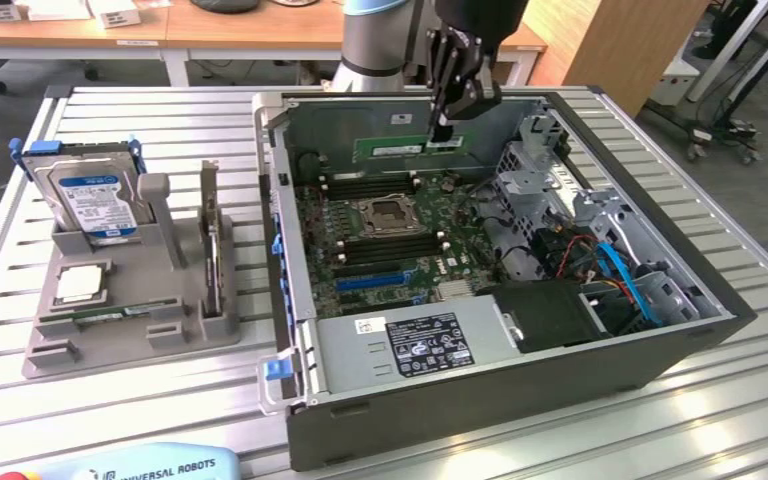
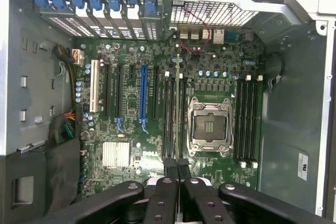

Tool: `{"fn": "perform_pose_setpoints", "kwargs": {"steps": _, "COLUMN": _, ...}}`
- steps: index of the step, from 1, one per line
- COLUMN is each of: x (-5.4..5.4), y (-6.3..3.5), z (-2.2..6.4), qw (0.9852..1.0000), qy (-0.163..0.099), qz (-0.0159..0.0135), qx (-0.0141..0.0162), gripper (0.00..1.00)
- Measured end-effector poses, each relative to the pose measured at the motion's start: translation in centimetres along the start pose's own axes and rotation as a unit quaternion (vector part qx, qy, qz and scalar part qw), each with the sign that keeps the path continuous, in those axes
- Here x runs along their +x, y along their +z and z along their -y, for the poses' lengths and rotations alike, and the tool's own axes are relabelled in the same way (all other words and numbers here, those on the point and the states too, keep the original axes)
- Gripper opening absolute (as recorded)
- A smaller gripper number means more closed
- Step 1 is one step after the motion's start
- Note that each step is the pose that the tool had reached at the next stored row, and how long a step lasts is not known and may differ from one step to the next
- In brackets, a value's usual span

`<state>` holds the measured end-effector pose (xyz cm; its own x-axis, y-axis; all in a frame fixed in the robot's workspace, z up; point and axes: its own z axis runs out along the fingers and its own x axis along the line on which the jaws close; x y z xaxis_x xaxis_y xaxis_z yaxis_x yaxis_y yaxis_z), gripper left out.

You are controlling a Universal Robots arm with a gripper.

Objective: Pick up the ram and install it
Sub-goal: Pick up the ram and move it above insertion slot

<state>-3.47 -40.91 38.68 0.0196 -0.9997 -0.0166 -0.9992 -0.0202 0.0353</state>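
Nearest of all, a blue handheld controller (image 1: pixel 144 466) is seen at the near edge of the slatted metal table (image 1: pixel 37 410), towards the exterior view's left. Behind it a grey holder (image 1: pixel 131 345) is set on the table. In the holder a hard drive (image 1: pixel 91 200) with a blue-white label is stood upright at the far end, a small square processor chip (image 1: pixel 80 283) is laid flat nearer, and a thin green strip (image 1: pixel 104 315) is lodged in a slot nearest the front.

Just to the right of the holder an open computer case (image 1: pixel 558 375) is laid on its side. A labelled power supply (image 1: pixel 411 345) is fitted at its near end, and the green main board (image 1: pixel 357 240) (image 2: pixel 131 51) with its empty processor socket (image 1: pixel 387 213) (image 2: pixel 210 125) is exposed behind it.

Over the far part of the board the gripper (image 1: pixel 439 132) (image 2: pixel 177 163) is hung from the arm, its fingers drawn narrow and clamped on the ram (image 1: pixel 411 148) (image 2: pixel 177 103). The ram is held on edge, lengthwise across the case, above the board. In the wrist view its thin edge is lined up over the black memory slots (image 2: pixel 169 119) just beside the socket.

Further to the exterior view's right, a black shroud (image 1: pixel 551 310) and blue cables (image 1: pixel 624 280) are packed beside a metal drive cage (image 1: pixel 544 175).
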Motion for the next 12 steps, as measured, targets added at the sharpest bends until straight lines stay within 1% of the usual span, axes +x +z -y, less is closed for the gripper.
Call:
{"fn": "perform_pose_setpoints", "kwargs": {"steps": 5, "x": 0.0, "y": 0.70, "z": 0.02, "qw": 1.0000, "qy": 0.001, "qz": 0.0001, "qx": 0.0000, "gripper": 0.11}}
{"fn": "perform_pose_setpoints", "kwargs": {"steps": 12, "x": 0.0, "y": 1.34, "z": 0.05, "qw": 1.0000, "qy": 0.004, "qz": 0.0001, "qx": 0.0000, "gripper": 0.11}}
